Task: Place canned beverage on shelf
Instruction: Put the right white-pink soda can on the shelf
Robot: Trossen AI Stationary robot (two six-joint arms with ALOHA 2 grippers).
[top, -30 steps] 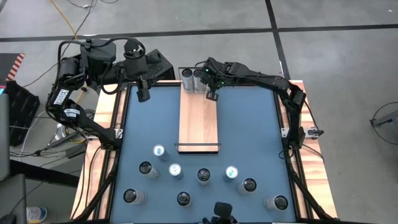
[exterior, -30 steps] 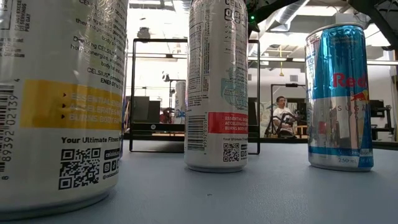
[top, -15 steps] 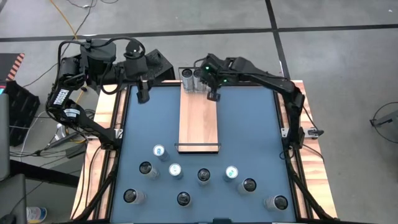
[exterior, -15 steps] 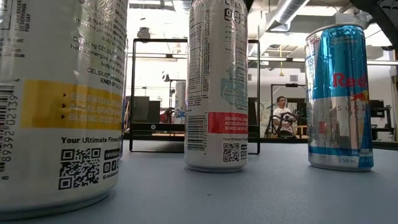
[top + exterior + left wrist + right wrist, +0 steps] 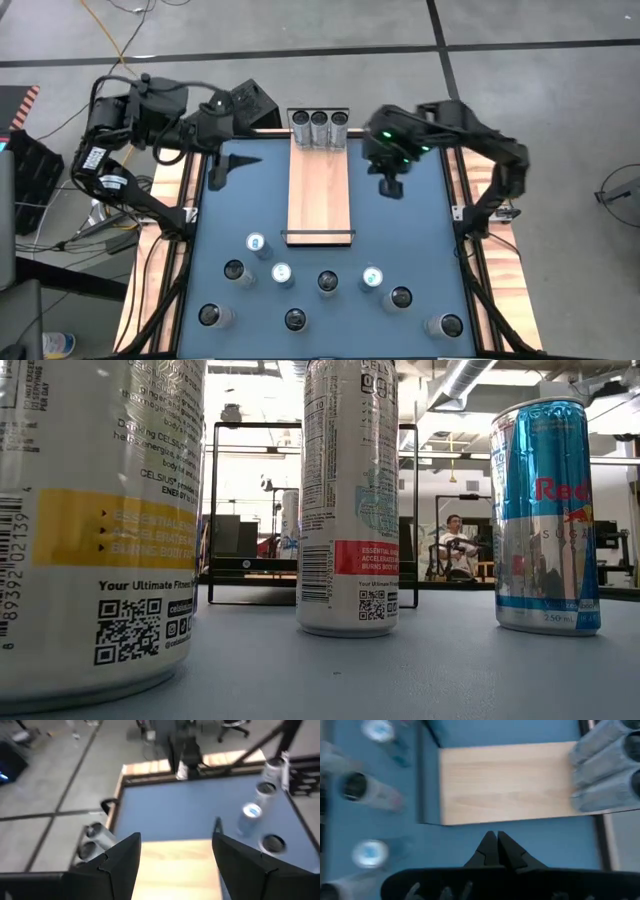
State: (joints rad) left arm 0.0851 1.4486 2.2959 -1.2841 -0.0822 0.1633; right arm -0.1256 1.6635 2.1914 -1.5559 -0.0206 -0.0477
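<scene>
Readable text only in the low view. Near can (image 5: 95, 525): "CELSIUS", "Your Ultimate Fitness", "ESSENTIAL ENERGY", yellow band, barcode digits 89392 02139, QR code. Middle can (image 5: 349, 495): "CELSIUS" up the side, red band "ESSENTIAL ENERGY / ACCELERATES METABOLISM / BURNS BODY FAT", QR code. Blue-silver can (image 5: 546, 515): "Red", "SUGAR", "250 ml".

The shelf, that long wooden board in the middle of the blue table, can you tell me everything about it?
The shelf is a long, narrow board of pale wood, lying flat in the middle of the blue table. Thin black rails stand at its two short ends. Three silver cans stand upright in a row at its far end; the rest of the board is bare. Neither pincer touches it: the left pincer hangs off to one side, the right pincer to the other.
</scene>
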